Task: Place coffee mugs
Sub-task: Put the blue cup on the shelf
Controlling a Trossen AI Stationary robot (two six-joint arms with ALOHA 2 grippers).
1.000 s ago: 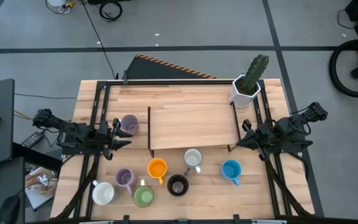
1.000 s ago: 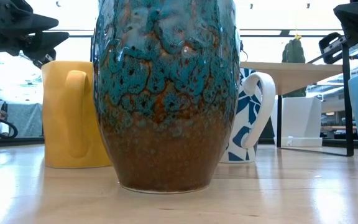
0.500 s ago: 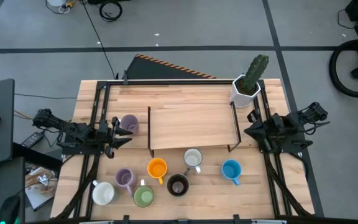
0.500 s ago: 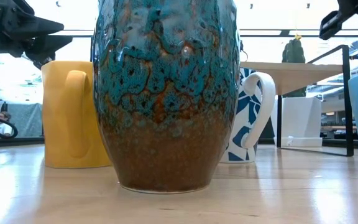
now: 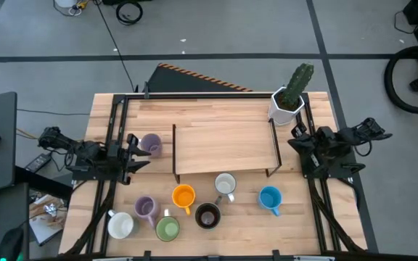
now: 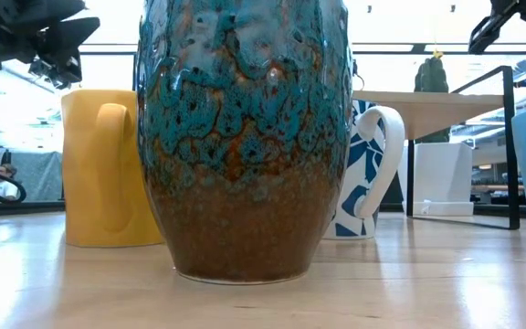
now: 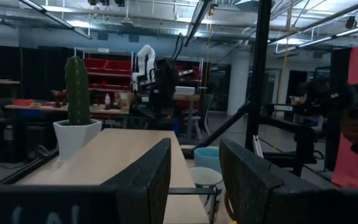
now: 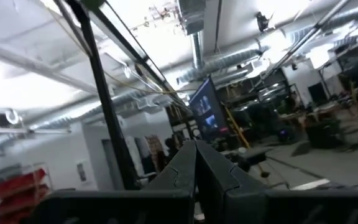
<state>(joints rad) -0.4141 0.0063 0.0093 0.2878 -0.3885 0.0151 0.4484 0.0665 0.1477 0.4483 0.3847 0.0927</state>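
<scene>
Left claw (image 5: pixel 138 151) part open, empty, beside upright lavender mug (image 5: pixel 151 144) near counter (image 5: pixel 223 109) left edge; right claw (image 5: pixel 296 138) shut, empty, beside raised shelf (image 5: pixel 223 148)

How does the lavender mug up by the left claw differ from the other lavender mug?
The lavender mug by the left claw stands alone beside the raised wooden shelf, farther back on the table; the other lavender mug sits in the front cluster, between a white mug and an orange mug. The first is right at the left claw; the second has no claw near it. Both stand upright, open side up.
</scene>
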